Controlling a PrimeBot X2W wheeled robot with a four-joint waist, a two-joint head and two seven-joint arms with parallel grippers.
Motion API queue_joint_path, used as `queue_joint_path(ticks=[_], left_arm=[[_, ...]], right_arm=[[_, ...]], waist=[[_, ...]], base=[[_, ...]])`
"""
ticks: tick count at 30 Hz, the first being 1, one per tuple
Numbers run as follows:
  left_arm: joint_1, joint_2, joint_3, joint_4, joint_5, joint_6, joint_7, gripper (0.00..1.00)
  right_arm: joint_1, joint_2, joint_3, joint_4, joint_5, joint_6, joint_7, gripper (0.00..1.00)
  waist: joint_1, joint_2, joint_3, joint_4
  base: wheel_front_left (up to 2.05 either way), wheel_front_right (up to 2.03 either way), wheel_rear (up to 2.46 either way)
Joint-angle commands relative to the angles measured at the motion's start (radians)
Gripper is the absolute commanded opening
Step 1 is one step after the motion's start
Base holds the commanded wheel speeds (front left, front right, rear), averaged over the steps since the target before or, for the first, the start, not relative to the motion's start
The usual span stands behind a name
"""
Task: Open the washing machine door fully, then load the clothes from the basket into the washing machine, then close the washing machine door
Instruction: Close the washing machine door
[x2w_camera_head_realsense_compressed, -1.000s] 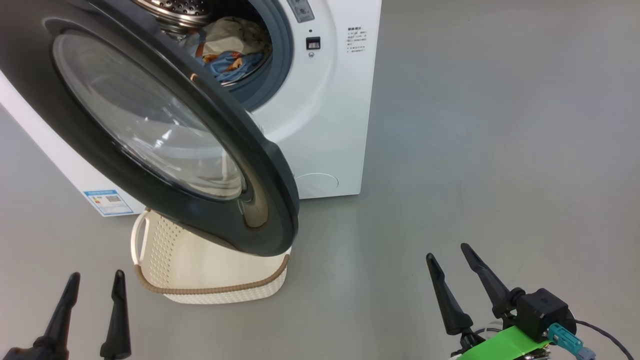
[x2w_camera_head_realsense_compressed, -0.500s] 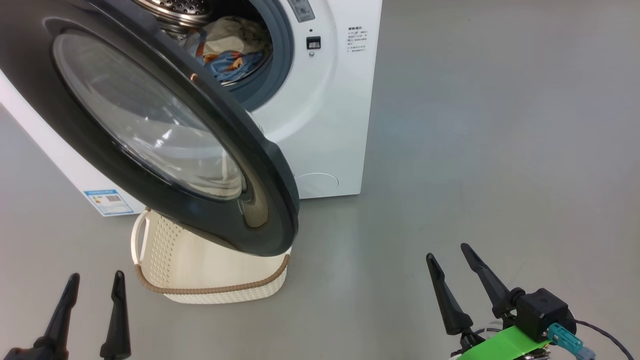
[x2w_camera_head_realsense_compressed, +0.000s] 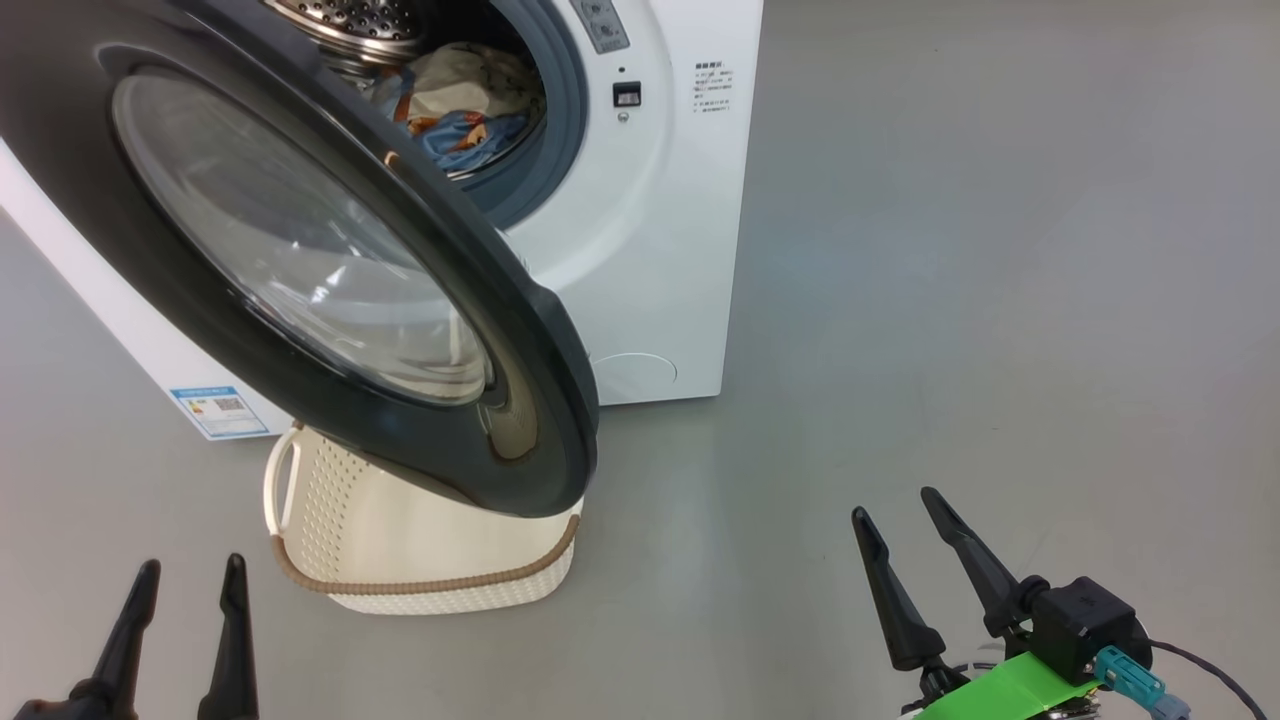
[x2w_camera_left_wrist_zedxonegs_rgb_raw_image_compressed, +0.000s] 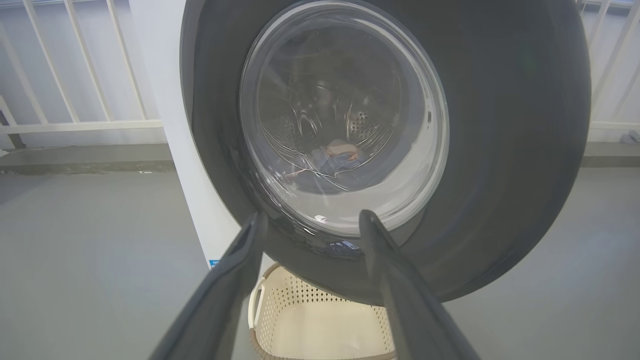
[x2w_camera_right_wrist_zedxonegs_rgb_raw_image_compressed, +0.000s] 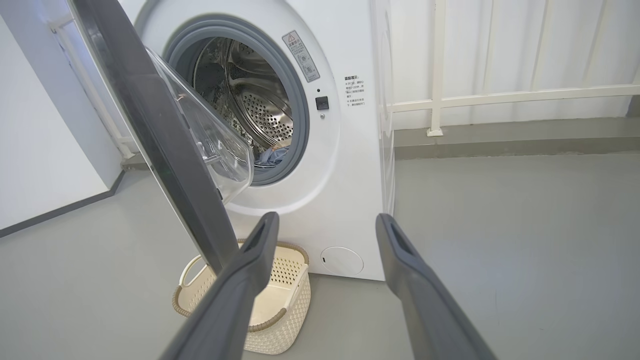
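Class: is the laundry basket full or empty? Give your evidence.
Empty: the basket shows bare cream plastic inside in both wrist views; the clothes lie in the drum.

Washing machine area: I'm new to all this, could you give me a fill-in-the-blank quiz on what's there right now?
1. The clothes lie inside the ____ of the washing machine.
2. The washing machine door stands ____.
3. The basket beneath the door is ____.
Missing words: drum; open; empty.
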Motion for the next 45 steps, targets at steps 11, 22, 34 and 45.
queue_joint_path(ticks=[11, 22, 34, 45], left_arm=[[-0.002, 0.013, 0.041, 0.012, 0.004, -0.002, -0.006, 0.95], [0.002, 0.013, 0.037, 0.006, 0.002, -0.002, -0.006, 0.95], [-0.003, 0.01, 0.038, 0.005, -0.003, -0.002, -0.006, 0.95], [-0.012, 0.01, 0.042, 0.005, -0.01, -0.002, -0.006, 0.95]], right_arm=[[-0.009, 0.005, 0.024, -0.02, -0.007, 0.001, -0.012, 1.0], [-0.003, 0.005, 0.025, -0.02, -0.009, 0.001, -0.012, 1.0], [-0.004, 0.005, 0.025, -0.024, -0.012, 0.001, -0.012, 0.0], [-0.059, 0.005, 0.025, -0.196, -0.02, 0.001, -0.012, 0.0]], waist=[[0.0, 0.0, -0.016, -0.001], [0.0, 0.0, -0.021, 0.0], [0.0, 0.0, -0.017, 0.003], [0.0, 0.0, -0.003, 0.005]], base=[[0.0, 0.0, 0.0], [0.0, 0.0, 0.0], [0.0, 0.0, 0.0], [0.0, 0.0, 0.0]])
